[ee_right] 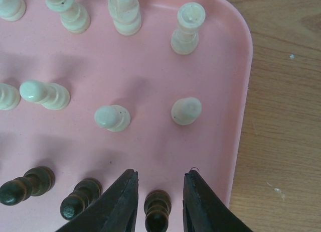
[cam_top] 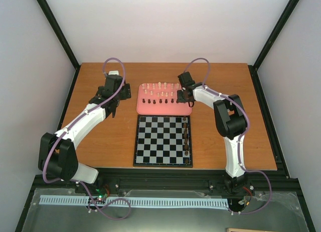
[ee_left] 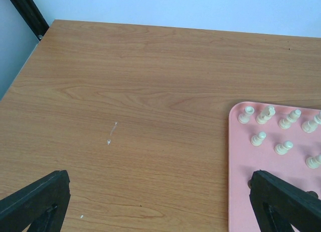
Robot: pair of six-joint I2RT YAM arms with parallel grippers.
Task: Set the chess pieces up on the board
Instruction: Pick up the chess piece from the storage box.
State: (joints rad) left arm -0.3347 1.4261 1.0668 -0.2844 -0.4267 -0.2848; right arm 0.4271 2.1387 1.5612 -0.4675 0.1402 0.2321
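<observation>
The wooden table [cam_top: 225,141] carries the board [cam_top: 155,141] at the middle of the near edge of the surface. The pink tray [cam_top: 164,112] lies just beyond the far edge of the board. The left gripper [cam_top: 113,109] hangs over the bare surface beside the left edge of the tray; its fingers [ee_left: 35,204] are spread wide and hold nothing. The right gripper [ee_right: 160,174] is low over the middle of the tray's right side. Its jaws stand a little apart, one on each side of a dark piece [ee_right: 157,209], with a thin gap on both sides. A row of dark pieces [cam_top: 186,136] stands along the right edge of the board. On the tray, cream pieces [cam_top: 159,86] fill the far part, and other dark pieces [cam_top: 153,100] stand in a row across the middle.
</observation>
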